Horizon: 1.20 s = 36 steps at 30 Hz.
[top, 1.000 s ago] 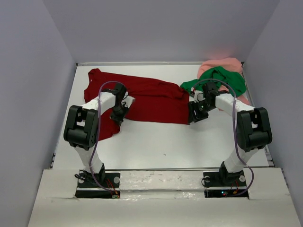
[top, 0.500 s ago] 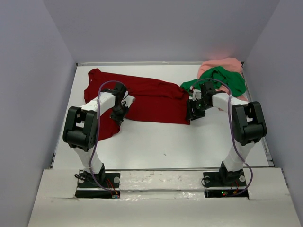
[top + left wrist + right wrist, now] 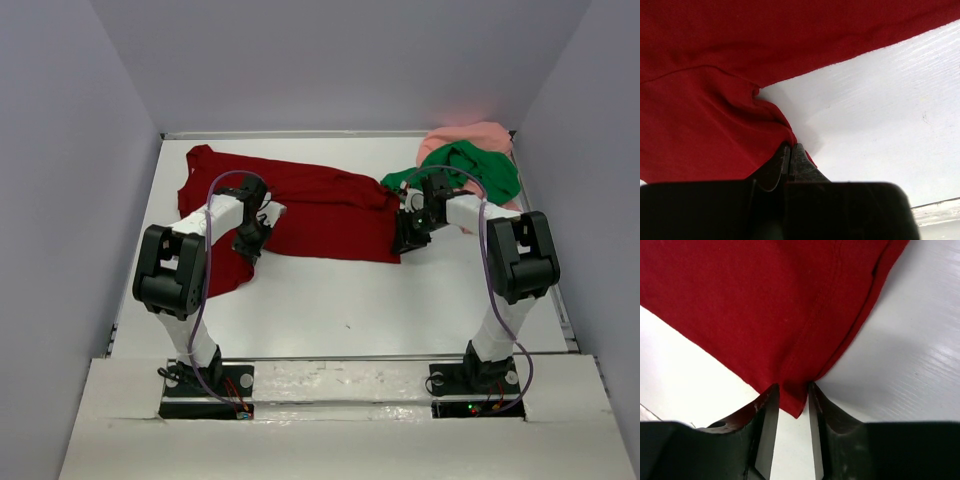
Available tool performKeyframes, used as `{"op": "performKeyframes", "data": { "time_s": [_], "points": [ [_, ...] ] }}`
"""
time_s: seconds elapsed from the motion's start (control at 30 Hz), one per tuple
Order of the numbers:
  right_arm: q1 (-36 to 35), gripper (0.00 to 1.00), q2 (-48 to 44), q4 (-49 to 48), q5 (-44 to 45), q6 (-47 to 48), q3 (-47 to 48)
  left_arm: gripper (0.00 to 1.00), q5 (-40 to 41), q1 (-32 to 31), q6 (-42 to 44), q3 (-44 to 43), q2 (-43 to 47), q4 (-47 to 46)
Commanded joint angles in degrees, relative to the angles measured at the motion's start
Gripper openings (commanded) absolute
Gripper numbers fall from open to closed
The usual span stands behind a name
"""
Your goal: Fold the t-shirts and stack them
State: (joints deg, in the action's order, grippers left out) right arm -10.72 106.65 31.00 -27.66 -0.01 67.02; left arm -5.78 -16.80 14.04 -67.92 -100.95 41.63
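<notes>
Red t-shirt (image 3: 330, 205) | left end effector (image 3: 791, 152) pinches fold | right end effector (image 3: 790, 392) narrow, astride corner | pink t-shirt (image 3: 470, 132) half-hidden

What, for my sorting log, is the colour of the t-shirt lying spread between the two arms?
Dark red; the t-shirt shows best in the top external view.

My left arm (image 3: 212, 216) and right arm (image 3: 468, 214) are white links between chunky black joint housings, each on a black base plate (image 3: 205, 388). A purple-grey cable (image 3: 203, 300) loops along each arm. The right gripper (image 3: 790, 390) has dark, scuffed flat fingers (image 3: 766, 425).
</notes>
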Motion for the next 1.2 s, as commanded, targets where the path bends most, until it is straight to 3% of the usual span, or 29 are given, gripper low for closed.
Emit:
{"op": "performKeyframes", "data": {
  "time_s": [0.0, 0.13, 0.17, 0.4, 0.7, 1.17],
  "points": [
    [-1.23, 0.33, 0.75, 1.43, 0.94, 0.19, -2.07, 0.0, -0.63, -0.17, 0.28, -1.78, 2.95, 1.97],
    [-1.23, 0.14, 0.31, 2.04, 0.86, 0.19, -2.6, 0.0, -0.72, -0.25, 0.28, -1.78, 3.12, 1.97],
    [-1.23, 0.0, 0.31, 2.13, 0.42, 0.19, -2.6, 0.0, -0.64, -0.34, 0.37, -1.78, 3.12, 1.79],
    [-1.23, 0.0, -2.14, 2.04, -2.39, 0.36, -0.93, 0.0, -1.16, -0.25, 0.28, -1.6, 4.7, -1.8],
    [-1.23, 0.0, -5.84, 1.25, -5.82, -2.1, 7.14, 0.0, -1.08, -0.08, -0.68, -9.42, 6.99, -1.81],
    [-1.23, 0.0, 3.81, -0.86, -6.8, -5.88, 24.8, 0.0, 9.46, 3.61, 0.63, -19.35, 4.8, -6.11]
  ]
}}
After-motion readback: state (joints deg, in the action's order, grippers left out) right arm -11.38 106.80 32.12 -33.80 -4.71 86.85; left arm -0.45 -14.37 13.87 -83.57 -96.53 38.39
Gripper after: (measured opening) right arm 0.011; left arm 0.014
